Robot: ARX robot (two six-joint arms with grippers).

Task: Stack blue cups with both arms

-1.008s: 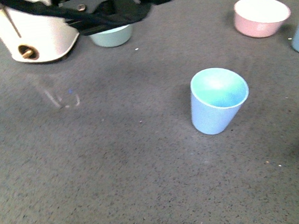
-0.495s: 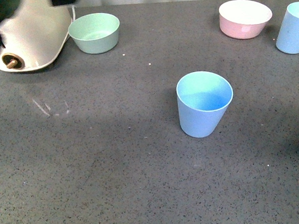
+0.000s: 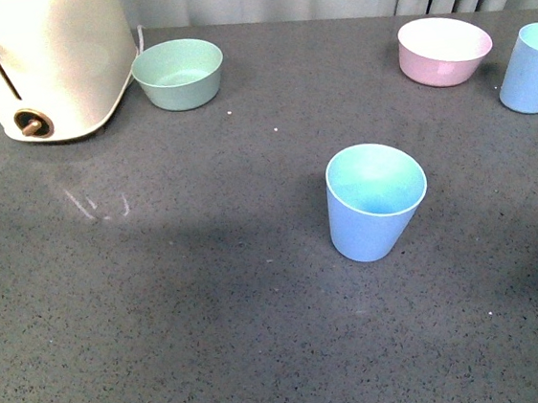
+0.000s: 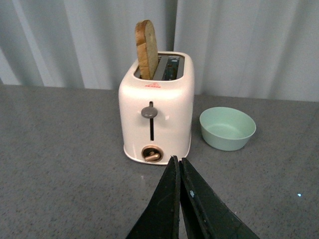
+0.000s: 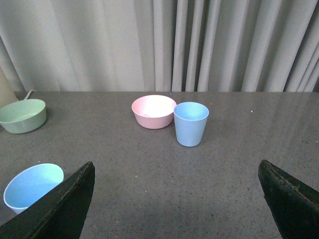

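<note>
One light blue cup (image 3: 375, 201) stands upright mid-table in the front view; it shows in the right wrist view (image 5: 31, 187) too. The second blue cup (image 3: 533, 68) stands at the far right edge, next to the pink bowl, and shows in the right wrist view (image 5: 191, 123). Neither arm shows in the front view. My left gripper (image 4: 178, 172) is shut and empty, pointing at the toaster. My right gripper (image 5: 177, 191) is wide open and empty, with the second cup well ahead between its fingers.
A cream toaster (image 3: 47, 61) with a bread slice (image 4: 146, 49) stands far left. A pale green bowl (image 3: 179, 73) sits beside it. A pink bowl (image 3: 444, 50) sits far right. Grey curtains hang behind the grey table (image 3: 164, 299).
The left arm, which covered the toaster's top a second ago, has left the front view. The view has shifted, so the toaster and bowls show more fully.
</note>
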